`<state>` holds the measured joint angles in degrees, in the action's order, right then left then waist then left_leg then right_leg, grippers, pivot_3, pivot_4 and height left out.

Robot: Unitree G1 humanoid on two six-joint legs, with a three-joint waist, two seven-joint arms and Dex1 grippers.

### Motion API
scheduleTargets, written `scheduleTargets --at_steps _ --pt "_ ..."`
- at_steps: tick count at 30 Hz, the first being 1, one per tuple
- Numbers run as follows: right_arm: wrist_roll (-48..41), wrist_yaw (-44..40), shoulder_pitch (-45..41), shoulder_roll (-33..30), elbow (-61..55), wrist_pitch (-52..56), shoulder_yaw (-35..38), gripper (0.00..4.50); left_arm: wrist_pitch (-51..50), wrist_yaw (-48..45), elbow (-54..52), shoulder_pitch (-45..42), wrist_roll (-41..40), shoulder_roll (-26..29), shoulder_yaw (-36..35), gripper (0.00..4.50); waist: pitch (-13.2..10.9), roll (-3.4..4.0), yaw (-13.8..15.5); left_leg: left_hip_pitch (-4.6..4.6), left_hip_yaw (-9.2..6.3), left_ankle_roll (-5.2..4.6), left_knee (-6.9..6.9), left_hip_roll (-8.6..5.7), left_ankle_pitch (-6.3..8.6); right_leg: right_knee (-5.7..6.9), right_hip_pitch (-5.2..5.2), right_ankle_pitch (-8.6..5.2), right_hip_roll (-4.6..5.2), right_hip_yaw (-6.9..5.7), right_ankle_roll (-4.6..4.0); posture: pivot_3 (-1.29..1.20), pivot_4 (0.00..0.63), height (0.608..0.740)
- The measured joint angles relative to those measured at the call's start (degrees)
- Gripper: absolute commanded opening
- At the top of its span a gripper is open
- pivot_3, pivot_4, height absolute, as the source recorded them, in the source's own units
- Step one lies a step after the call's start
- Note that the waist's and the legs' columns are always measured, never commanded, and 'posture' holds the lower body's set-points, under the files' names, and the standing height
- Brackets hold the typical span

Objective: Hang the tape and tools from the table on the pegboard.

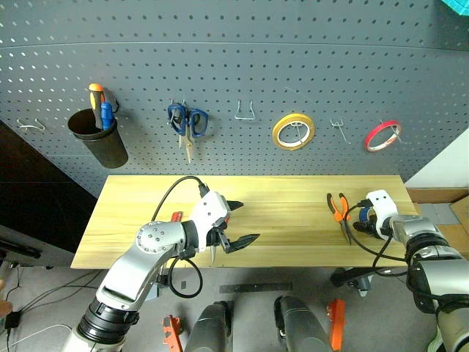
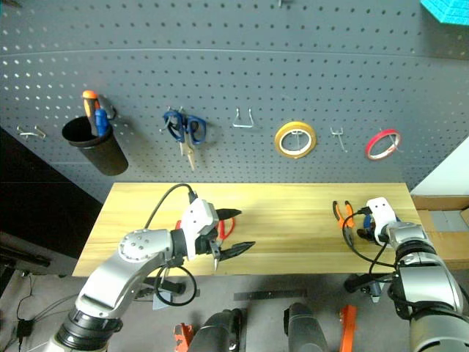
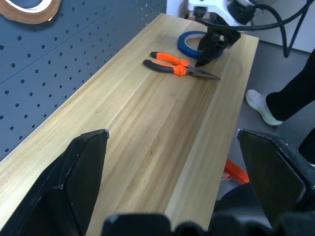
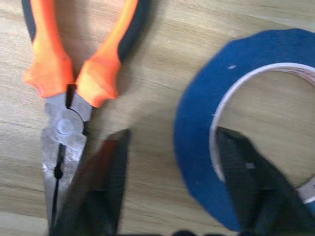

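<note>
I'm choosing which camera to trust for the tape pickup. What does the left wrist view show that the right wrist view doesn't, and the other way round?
The left wrist view adds the pegboard, a yellow roll hanging on it, a person's shoe on the floor past the table, the right end effector down over the tape, and the left end effector, wide open. The right wrist view adds the close detail: one of its fingers inside the tape's hollow centre, the other outside, beside the pliers. Shared: tape, pliers, table.
</note>
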<state>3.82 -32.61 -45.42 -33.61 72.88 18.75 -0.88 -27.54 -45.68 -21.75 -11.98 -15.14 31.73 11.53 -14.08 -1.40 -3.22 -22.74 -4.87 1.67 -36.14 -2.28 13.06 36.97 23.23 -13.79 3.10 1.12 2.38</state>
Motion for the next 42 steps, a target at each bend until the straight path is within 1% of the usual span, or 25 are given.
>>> scheduleTargets --at_steps 3,4,11,14,17,20,23,24,26,27,30,31,33,36,39,42 --pt "-0.08 0.48 0.0 0.3 0.01 0.46 0.45 0.59 0.39 -0.04 0.0 0.0 0.02 0.01 0.0 4.5 0.02 -0.03 0.01 0.0 -0.01 0.0 0.0 0.0 0.0 0.0 -0.01 0.0 0.0 -0.02 0.0 -0.02 0.241 0.74" --pt "-0.09 0.61 0.02 0.37 -0.01 0.47 0.7 0.4 0.45 -0.05 0.0 -0.01 0.02 0.01 0.0 4.5 0.03 -0.05 0.01 0.01 -0.01 0.0 0.0 0.0 0.0 0.0 -0.01 0.0 0.0 -0.02 0.0 -0.02 0.239 0.74" --pt "-0.4 2.64 2.65 0.39 -2.7 -1.48 1.8 0.38 0.51 -0.1 0.01 -0.34 -0.25 -0.02 -0.17 4.5 0.09 -0.16 0.01 0.01 -0.03 0.0 -0.05 0.0 0.0 0.0 -0.04 0.01 0.0 -0.02 0.03 -0.04 0.234 0.74" --pt "-0.63 2.06 6.75 -0.12 -9.04 -1.76 1.86 0.37 0.58 -0.09 0.05 -1.19 -0.47 -0.12 -0.72 4.5 0.09 -0.13 0.06 0.0 -0.04 0.0 -0.04 -0.01 0.0 0.02 -0.03 0.0 0.0 -0.03 0.06 -0.05 0.232 0.74" --pt "-1.78 0.95 14.61 -1.63 -22.93 1.94 2.46 0.37 0.82 -0.07 0.16 -1.99 -0.59 -0.26 -1.19 4.5 0.03 -0.03 0.16 -0.08 -0.06 0.01 0.0 -0.01 0.0 0.01 0.07 0.0 0.01 -0.03 0.05 -0.05 0.232 0.74" --pt "-2.95 0.77 25.82 -3.48 -46.42 8.37 4.42 0.37 1.05 -0.01 0.3 -2.85 -0.84 -0.54 -2.18 4.5 0.0 0.09 0.31 -0.16 -0.13 0.02 0.04 0.0 0.01 0.05 0.15 -0.04 0.03 -0.07 0.12 -0.08 0.235 0.74" --pt "-2.86 2.79 34.85 -3.8 -69.08 14.68 6.93 0.37 1.41 0.02 0.3 -3.77 -1.25 -1.07 -2.76 4.5 0.0 0.14 -0.02 -0.17 -0.15 0.04 0.04 0.03 0.02 0.08 0.2 -0.15 0.02 -0.06 0.32 -0.1 0.238 0.74" --pt "-2.7 4.2 38.09 -3.12 -77.58 16.45 7.5 0.37 1.56 0.03 0.29 -3.93 -1.49 -1.37 -2.93 4.5 0.01 0.14 -0.1 -0.14 -0.15 0.04 0.04 0.06 0.02 0.09 0.2 -0.18 0.01 -0.07 0.35 -0.11 0.237 0.74" --pt "-1.56 7.38 41.51 -0.19 -89.88 18.16 7.37 0.37 1.7 0.04 0.3 -4.32 -1.81 -2.06 -2.98 4.5 0.01 0.14 -0.26 -0.14 -0.17 0.06 0.03 0.11 0.01 0.07 0.2 -0.18 -0.03 -0.06 0.36 -0.11 0.237 0.74" --pt "0.01 9.65 43.33 1.63 -95.78 18.06 6.12 0.37 1.73 0.03 0.27 -4.55 -2.14 -2.34 -3.01 4.5 0.01 0.14 -0.27 -0.12 -0.18 0.08 0.01 0.1 0.0 0.1 0.2 -0.18 -0.02 -0.06 0.36 -0.11 0.237 0.74" --pt "6.22 15.45 46.04 4.66 -106.07 15.64 0.41 0.37 1.74 0.07 0.3 -4.65 -2.45 -2.48 -3.06 4.5 0.0 0.14 -0.22 -0.12 -0.16 0.1 -0.03 0.06 -0.02 0.08 0.2 -0.15 0.0 -0.04 0.4 -0.12 0.239 0.74" --pt "8.15 16.98 45.73 5.56 -108.15 14.53 -1.44 0.37 1.74 0.07 0.32 -4.7 -2.45 -2.49 -3.08 4.5 0.0 0.13 -0.22 -0.12 -0.16 0.1 -0.04 0.06 -0.02 0.07 0.2 -0.14 0.0 -0.02 0.41 -0.12 0.239 0.74" --pt "10.79 19.28 42.28 7.56 -109.39 12.81 -3.6 0.37 1.79 0.07 0.53 -5.03 -2.45 -2.66 -3.09 4.5 -0.01 0.11 -0.38 -0.1 -0.16 0.09 -0.08 0.06 -0.03 0.06 0.2 -0.11 0.01 0.02 0.46 -0.13 0.239 0.74" --pt "10.88 20.94 35.55 9.94 -107.26 9.36 -3.74 0.37 1.93 0.06 1.3 -5.91 -2.44 -2.99 -2.98 4.5 0.0 0.07 -0.41 -0.1 -0.14 0.09 -0.11 0.07 -0.03 0.04 0.16 -0.1 -0.01 -0.1 0.45 -0.12 0.236 0.74" --pt "8.2 21.36 30.29 12.36 -97.1 5.64 -2.17 0.37 2.09 0.04 2.22 -6.56 -2.38 -3.25 -2.91 4.5 -0.02 0.04 -0.31 -0.14 -0.15 0.09 -0.04 0.05 -0.03 0.04 0.17 -0.1 -0.01 -0.13 0.4 -0.12 0.231 0.74" --pt "5.8 21.28 25.77 12.86 -87.13 2.76 -0.73 0.37 2.77 0.03 2.88 -6.93 -2.32 -3.4 -2.83 4.5 -0.02 0.05 -0.26 -0.18 -0.09 0.06 0.0 0.01 -0.02 0.02 0.22 0.06 0.03 -0.07 0.13 -0.11 0.228 0.74"
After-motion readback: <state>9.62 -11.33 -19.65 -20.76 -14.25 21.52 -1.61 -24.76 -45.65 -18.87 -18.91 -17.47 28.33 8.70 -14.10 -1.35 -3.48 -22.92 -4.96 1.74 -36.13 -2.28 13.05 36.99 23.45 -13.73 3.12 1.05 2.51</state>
